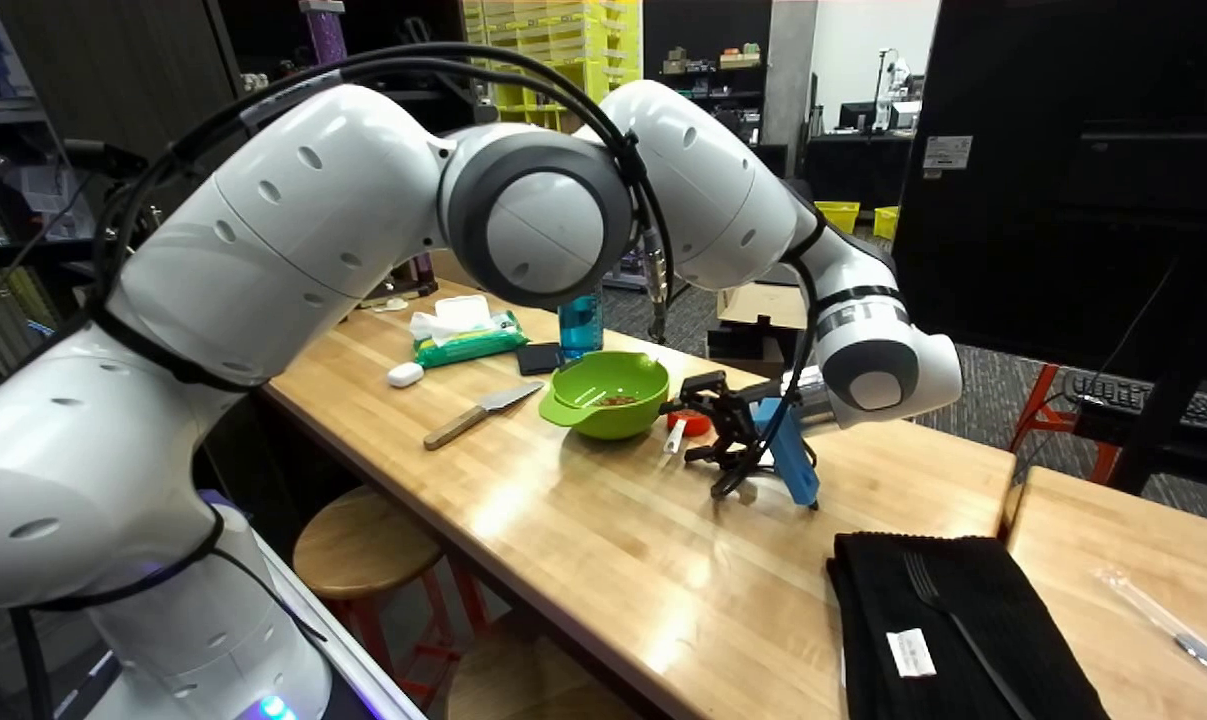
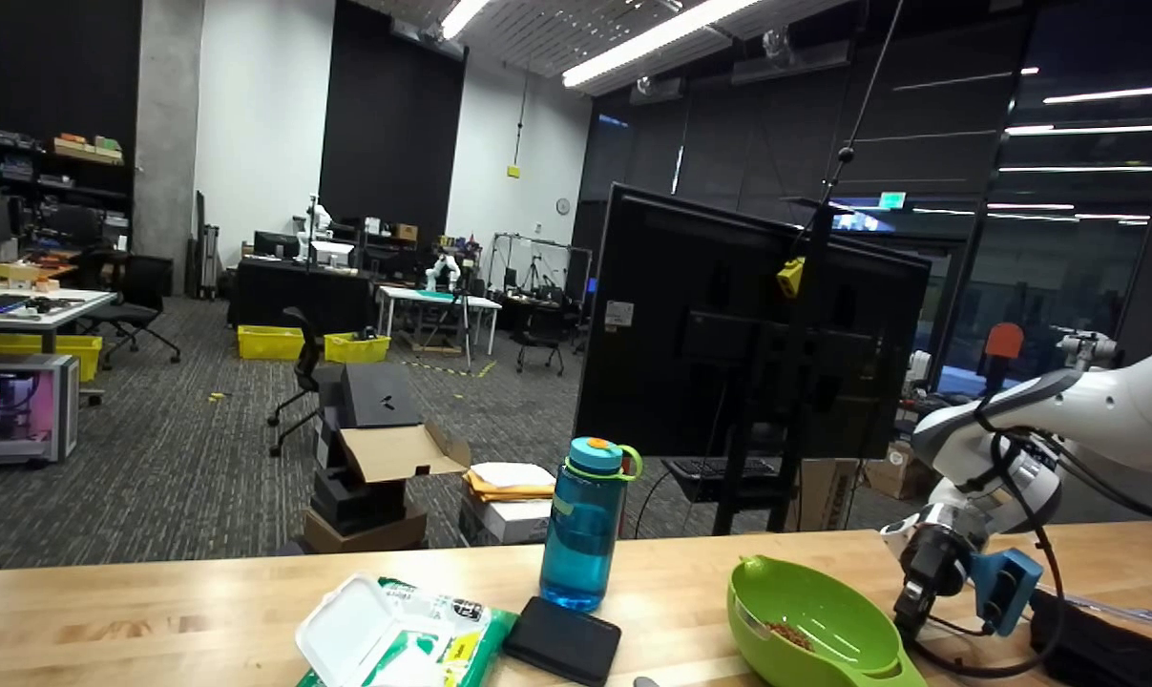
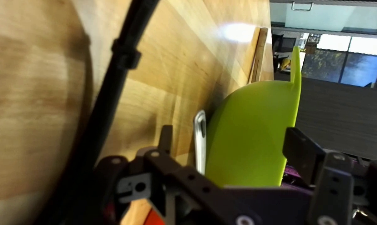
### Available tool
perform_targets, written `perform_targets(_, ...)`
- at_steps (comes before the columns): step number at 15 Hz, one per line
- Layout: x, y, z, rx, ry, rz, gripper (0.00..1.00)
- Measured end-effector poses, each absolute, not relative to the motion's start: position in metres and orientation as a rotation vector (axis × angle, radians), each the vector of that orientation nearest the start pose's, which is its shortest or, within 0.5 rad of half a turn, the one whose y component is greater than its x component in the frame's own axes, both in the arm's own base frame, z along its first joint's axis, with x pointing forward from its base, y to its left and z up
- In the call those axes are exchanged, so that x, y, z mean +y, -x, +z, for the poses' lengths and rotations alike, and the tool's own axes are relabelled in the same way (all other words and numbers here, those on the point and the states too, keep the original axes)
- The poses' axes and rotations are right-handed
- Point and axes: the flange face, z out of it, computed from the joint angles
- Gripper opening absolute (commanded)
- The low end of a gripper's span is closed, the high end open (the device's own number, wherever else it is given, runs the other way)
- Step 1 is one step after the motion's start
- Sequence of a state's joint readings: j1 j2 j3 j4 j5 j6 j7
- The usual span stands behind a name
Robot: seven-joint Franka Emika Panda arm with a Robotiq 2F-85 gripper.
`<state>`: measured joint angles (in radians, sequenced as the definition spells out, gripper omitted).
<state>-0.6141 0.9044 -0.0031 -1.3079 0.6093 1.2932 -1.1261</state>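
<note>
My gripper [image 1: 679,432] is open, with its black fingers apart, just above the table and beside a green bowl [image 1: 615,425]. In an exterior view the gripper [image 2: 908,625] stands at the bowl's far side, and the bowl [image 2: 776,656] holds brown bits. In the wrist view, between the fingers [image 3: 229,137], the bowl's outer wall [image 3: 250,134] fills the gap. One finger overlaps its rim; I cannot tell whether it touches. A red cup-like object [image 1: 696,424] with a pale handle [image 1: 674,438] lies by the fingers. The handle also shows in the wrist view [image 3: 200,140].
A wooden-handled spatula or knife [image 1: 463,424] lies before the bowl. A blue bottle [image 1: 581,325], black flat case [image 1: 539,359], green wipes pack [image 1: 470,342] and small white case [image 1: 405,374] stand beyond. A black cloth [image 1: 863,620] with a fork [image 1: 963,635] lies nearby.
</note>
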Motion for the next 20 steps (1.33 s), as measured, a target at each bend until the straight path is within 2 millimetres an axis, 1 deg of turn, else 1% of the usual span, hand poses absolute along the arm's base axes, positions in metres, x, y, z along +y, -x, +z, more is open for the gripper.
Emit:
perform_targets(15,-0.299,-0.562,0.179,-0.401,2.002,0.130,1.00)
perform_targets(19,-0.290,-0.564,0.178,-0.409,1.992,0.136,1.00)
perform_targets(20,-0.287,-0.564,0.178,-0.413,1.990,0.138,0.75)
